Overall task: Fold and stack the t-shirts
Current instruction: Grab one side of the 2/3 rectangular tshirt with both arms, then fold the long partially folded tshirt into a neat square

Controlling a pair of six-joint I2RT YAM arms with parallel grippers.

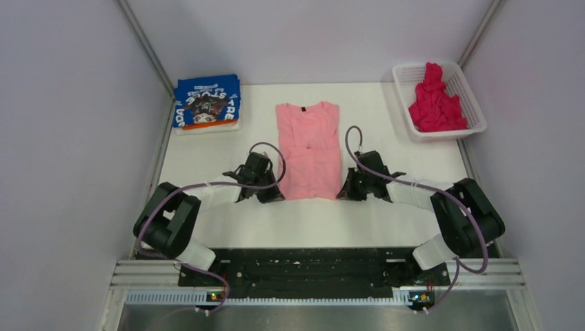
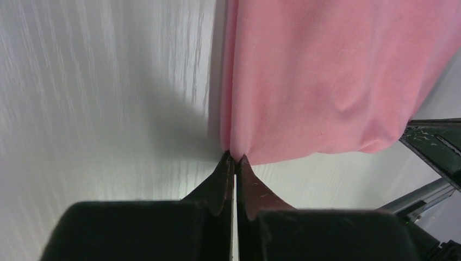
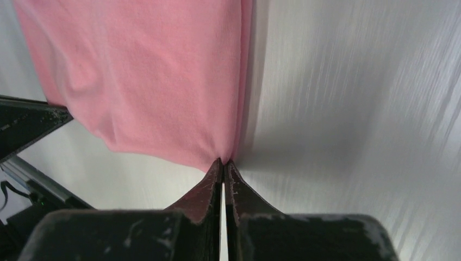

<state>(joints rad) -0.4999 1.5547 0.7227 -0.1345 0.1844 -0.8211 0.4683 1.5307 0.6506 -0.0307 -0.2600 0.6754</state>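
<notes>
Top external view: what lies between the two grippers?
The pink t-shirt, its lower hem; left gripper and right gripper each pinch a corner, per wrist views.

Pretty simple palette on my feed: the light pink t-shirt (image 1: 308, 148) is plain, the blue t-shirt (image 1: 207, 102) has white lettering, a dark print and a bit of orange, and the magenta t-shirt (image 1: 434, 103) is one solid colour against the white mesh basket (image 1: 474, 103). The table (image 1: 207, 158) is white with faint grey streaks up close. The left gripper (image 2: 235, 159) and right gripper (image 3: 223, 161) are black with reddish-brown finger faces, and the cables (image 1: 207, 186) are purple.
</notes>
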